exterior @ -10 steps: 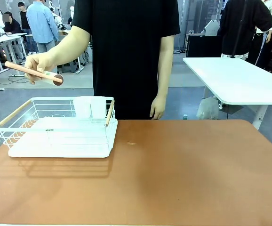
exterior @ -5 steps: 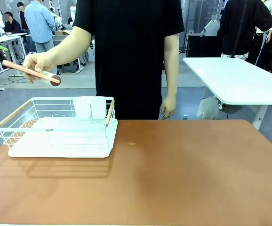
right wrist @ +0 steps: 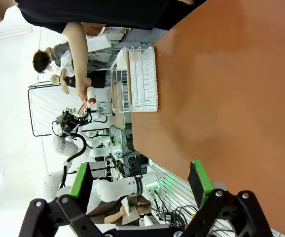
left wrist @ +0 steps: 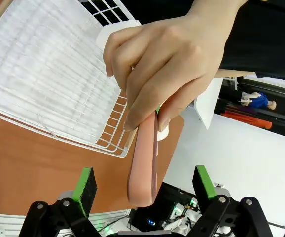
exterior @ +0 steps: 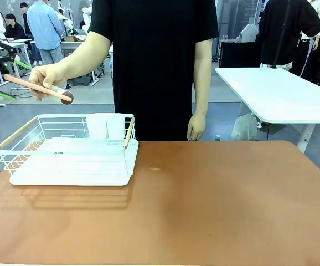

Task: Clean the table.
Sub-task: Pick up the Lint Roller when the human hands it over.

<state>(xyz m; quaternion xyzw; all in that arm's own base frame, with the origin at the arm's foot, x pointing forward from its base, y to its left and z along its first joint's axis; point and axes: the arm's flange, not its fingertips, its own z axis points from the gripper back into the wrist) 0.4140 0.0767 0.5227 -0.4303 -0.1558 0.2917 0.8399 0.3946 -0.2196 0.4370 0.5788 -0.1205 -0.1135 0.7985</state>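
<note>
Beyond the left gripper (left wrist: pixel 143 173), the table (left wrist: pixel 29 170) lies well apart

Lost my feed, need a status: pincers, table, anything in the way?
Left pincer open at tip of pink-handled tool in person's hand. Right pincer open over table. White rack on table's left side.

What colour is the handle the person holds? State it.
Salmon pink handle, clearest in the left wrist view.

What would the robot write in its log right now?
person's hand: holds out pink handle | left gripper: open around its end | right gripper: open above table | white rack: on table
</note>
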